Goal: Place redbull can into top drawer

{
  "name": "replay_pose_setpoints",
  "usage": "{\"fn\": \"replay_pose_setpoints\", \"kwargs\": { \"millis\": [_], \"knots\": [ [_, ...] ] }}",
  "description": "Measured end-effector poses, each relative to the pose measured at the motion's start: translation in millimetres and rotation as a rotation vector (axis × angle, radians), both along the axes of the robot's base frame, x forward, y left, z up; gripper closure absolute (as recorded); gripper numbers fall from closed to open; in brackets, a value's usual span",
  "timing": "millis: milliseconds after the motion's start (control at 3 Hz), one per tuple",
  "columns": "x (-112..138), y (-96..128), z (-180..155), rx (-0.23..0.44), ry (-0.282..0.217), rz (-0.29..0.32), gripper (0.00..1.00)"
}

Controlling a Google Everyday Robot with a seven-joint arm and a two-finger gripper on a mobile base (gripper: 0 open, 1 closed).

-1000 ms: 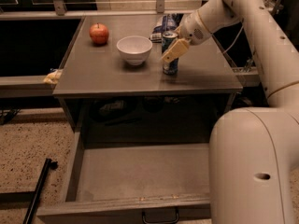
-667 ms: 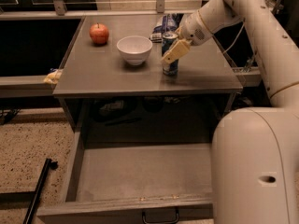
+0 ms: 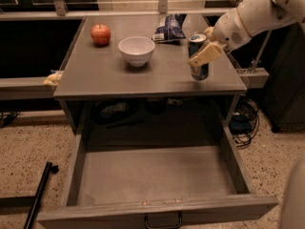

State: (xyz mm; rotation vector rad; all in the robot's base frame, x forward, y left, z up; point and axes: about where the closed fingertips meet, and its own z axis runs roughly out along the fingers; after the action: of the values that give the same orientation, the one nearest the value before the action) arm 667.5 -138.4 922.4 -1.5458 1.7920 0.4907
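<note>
The redbull can (image 3: 197, 43) is upright near the tabletop's front right corner, at or just above the surface. My gripper (image 3: 200, 55) is shut on it from the right, with one tan finger (image 3: 206, 55) across the can's front. The white arm reaches in from the upper right. The top drawer (image 3: 157, 175) is pulled fully open below the table's front edge. Its flat grey bottom is bare and its dark handle (image 3: 163, 220) is at the bottom of the view. The can is above and behind the drawer's right part.
On the tabletop (image 3: 95, 75) stand a white bowl (image 3: 137, 50), a red apple (image 3: 100, 34) at the back left and a blue-and-white snack bag (image 3: 169, 27) behind the can. A black pole (image 3: 40, 194) lies on the floor at left. Cables (image 3: 243, 123) lie at right.
My gripper has carried the can to the right and a little forward, away from the bowl and the snack bag. The drawer, bowl and apple have not moved.
</note>
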Motion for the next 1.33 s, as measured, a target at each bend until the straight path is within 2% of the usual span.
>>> {"fn": "replay_pose_setpoints", "kwargs": {
  "millis": [333, 667, 1000, 1333],
  "knots": [
    [-58, -29, 23, 0.027, -0.07, -0.022, 1.0],
    [-79, -49, -7, 0.014, -0.006, -0.048, 1.0],
    [-79, -49, -7, 0.014, -0.006, -0.048, 1.0],
    [-90, -52, -37, 0.024, 0.02, -0.037, 1.0]
  ]
}}
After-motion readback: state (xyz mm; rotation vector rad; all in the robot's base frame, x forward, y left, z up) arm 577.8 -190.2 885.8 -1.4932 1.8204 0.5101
